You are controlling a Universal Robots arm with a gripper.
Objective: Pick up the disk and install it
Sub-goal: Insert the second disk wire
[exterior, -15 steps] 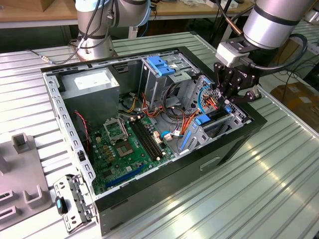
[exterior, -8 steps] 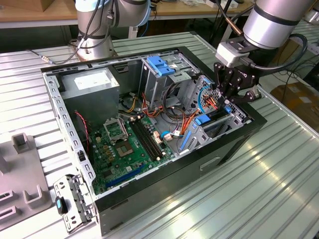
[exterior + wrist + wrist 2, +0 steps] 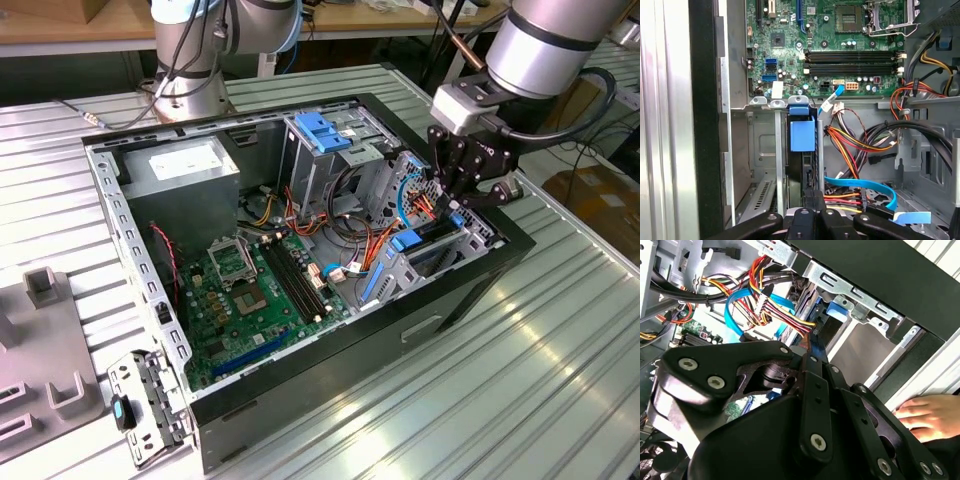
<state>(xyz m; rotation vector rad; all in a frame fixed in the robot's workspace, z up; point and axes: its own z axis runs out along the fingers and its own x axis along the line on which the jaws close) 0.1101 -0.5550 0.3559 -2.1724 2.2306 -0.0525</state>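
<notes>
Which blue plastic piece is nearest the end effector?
The blue tab on the disk standing in the bay by the case's edge, just below the end effector. The blue latch on the drive cage sits farther away.

Your exterior view looks down obliquely from well back at the open black computer case. Both wrist views sit close inside it, sharing the bundle of coloured wires and the flat blue cable.

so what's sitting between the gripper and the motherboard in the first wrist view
In the first wrist view, the disk stands in its bay, with a cable bundle beside it, between the gripper and the motherboard.
</notes>
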